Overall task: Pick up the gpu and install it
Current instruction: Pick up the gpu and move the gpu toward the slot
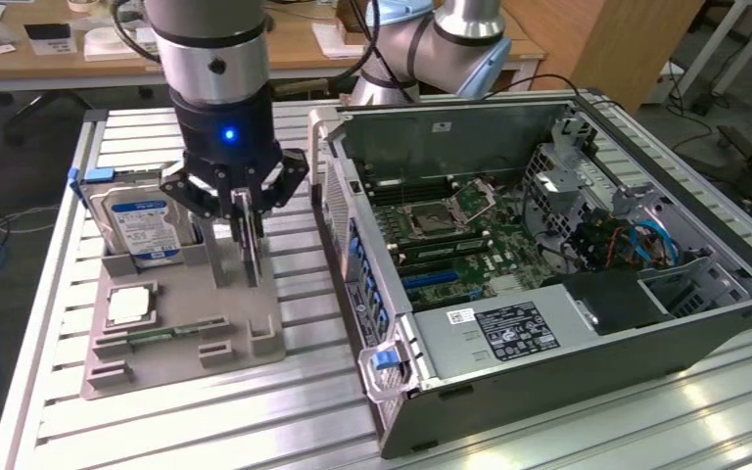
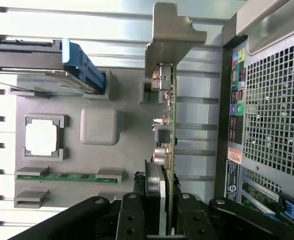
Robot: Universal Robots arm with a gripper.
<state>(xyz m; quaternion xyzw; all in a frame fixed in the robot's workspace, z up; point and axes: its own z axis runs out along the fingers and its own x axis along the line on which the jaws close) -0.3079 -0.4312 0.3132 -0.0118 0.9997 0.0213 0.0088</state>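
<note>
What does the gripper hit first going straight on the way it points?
The gpu: it stands on edge right at the gripper, in line. Past it, the grey tray, probably; depth is unclear.

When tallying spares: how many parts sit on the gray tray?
3: hard drive upright at one end, CPU beside it, memory stick beyond; the gpu is in the gripper.

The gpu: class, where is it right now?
The gpu stands on edge in the hand at the tray, hard drive toward the exterior view's left, case toward its right.
</note>
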